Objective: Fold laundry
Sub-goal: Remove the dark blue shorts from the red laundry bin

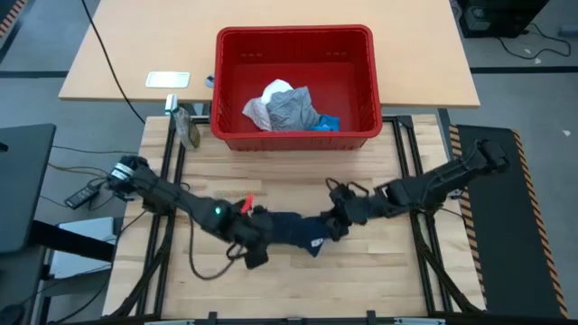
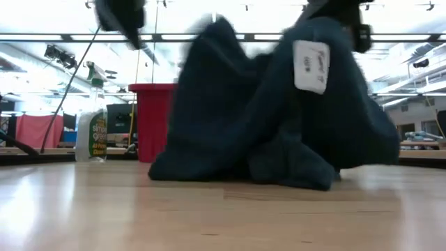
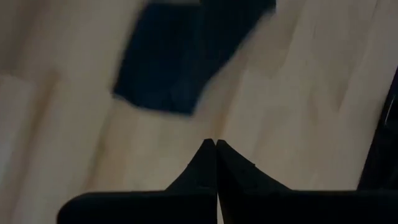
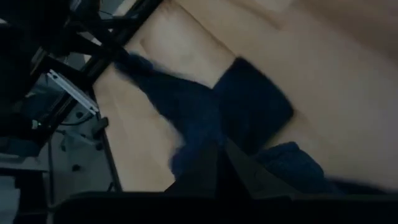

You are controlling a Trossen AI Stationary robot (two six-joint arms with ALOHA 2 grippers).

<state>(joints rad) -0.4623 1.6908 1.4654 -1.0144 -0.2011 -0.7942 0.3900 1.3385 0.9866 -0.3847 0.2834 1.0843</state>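
Note:
The dark navy cloth (image 1: 293, 230) is bunched on the wooden table between my two grippers. In the low view the navy cloth (image 2: 265, 118) stands raised like a tent, with a white label (image 2: 311, 66) near its top. My right gripper (image 1: 336, 224) is shut on its right end. My left gripper (image 3: 215, 146) is shut just left of the cloth (image 3: 171, 62), and I see nothing between its fingers. The grey cloth (image 1: 293, 108) and the white crinkly cloth (image 1: 262, 104) lie in the red basket (image 1: 361, 41). My right gripper holds the navy cloth by a bunched upper part (image 4: 196, 140) near the label, coming from above at a slant from the table's right. One layer or several, I cannot tell. The cloth hangs below the fingers, and its lower folds (image 2: 286, 174) lie on the table.
The red basket stands at the table's far side and also holds a small bright blue piece (image 1: 325, 124). A spray bottle (image 1: 187, 128) stands left of the basket. A pale flat object (image 1: 168, 79) lies on the far desk. Bare wood lies toward the near edge.

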